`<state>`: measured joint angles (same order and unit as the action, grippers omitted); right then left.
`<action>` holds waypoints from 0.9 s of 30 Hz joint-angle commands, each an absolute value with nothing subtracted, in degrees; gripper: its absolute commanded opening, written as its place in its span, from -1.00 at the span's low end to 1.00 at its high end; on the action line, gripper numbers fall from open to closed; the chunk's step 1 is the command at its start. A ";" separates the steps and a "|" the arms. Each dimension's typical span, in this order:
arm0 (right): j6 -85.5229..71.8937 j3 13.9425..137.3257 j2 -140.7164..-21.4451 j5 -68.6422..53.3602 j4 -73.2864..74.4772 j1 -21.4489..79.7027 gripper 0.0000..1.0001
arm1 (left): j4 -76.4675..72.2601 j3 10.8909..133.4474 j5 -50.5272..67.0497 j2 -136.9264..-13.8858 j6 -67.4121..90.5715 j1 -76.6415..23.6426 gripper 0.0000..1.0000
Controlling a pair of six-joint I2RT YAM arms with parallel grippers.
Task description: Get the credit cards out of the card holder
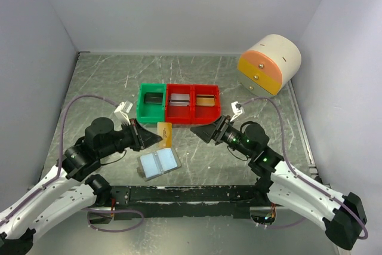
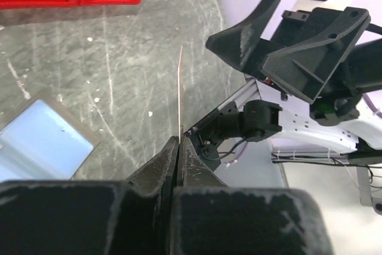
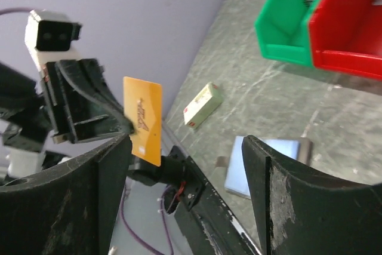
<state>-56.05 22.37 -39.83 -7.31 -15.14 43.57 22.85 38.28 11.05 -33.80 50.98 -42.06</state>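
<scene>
Left gripper (image 1: 159, 138) clamps an orange card (image 1: 166, 133), right gripper (image 1: 200, 134) open opposite, card holder (image 1: 159, 163) open nearby, three bins (image 1: 191, 120) behind hold small items.

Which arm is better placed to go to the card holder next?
Right, probably: the right gripper is open and empty, while the left gripper is shut on the card. The card holder lies open, with nothing covering it.

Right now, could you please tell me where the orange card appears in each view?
Top: card at centre, pinched by the left gripper, just above the holder.
Left wrist: card edge-on, a thin upright line at centre.
Right wrist: card face-on, left of centre.
Shared landmark: holder, open on the table.
</scene>
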 commanded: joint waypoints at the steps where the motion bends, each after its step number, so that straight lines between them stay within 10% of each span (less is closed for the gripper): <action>1: -55.20 22.97 -43.89 -17.18 -27.46 43.45 0.51 | 12.01 36.82 17.66 -34.10 53.57 -42.13 -0.86; 27: -67.95 23.73 -63.44 -34.78 -55.41 45.47 -0.42 | -0.81 29.92 24.08 -32.66 59.11 -42.15 -0.86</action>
<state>-65.28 24.05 -61.98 -31.73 -47.75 44.73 2.70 29.58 22.41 -33.43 58.59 -42.06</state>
